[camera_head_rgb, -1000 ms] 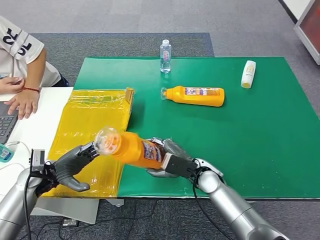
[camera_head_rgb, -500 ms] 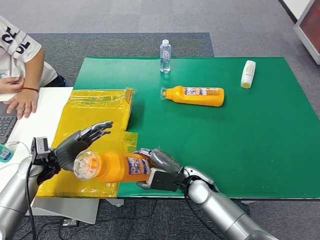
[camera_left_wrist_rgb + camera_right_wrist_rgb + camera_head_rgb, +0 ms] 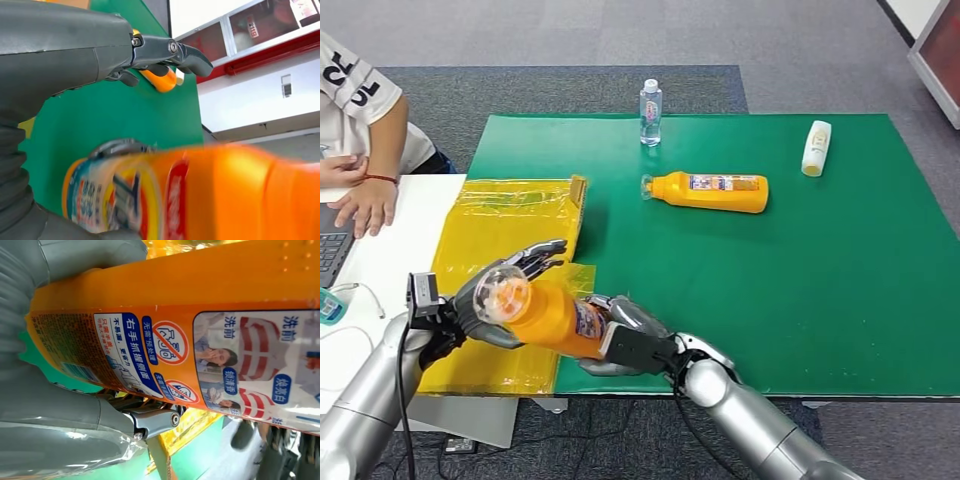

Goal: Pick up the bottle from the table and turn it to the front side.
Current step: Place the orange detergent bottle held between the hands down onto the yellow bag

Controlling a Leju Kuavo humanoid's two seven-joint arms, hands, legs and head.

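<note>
Right hand (image 3: 626,340) grips the bottle (image 3: 546,312) at its base, arm entering from 5 o'clock. Left hand (image 3: 482,305) cradles the bottle's neck, fingers (image 3: 543,255) extended toward 2 o'clock.

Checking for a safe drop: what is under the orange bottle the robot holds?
Under the held orange bottle lie yellow plastic sheeting and the green mat edge. The right hand cups its base; whatever sits directly beneath that is covered.

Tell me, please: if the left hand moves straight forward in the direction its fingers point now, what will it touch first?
Probably nothing soon. The left hand points past the held orange bottle, which sits at its palm, out over the green mat. The second orange bottle lies roughly along that line, but depth is unclear.
</note>
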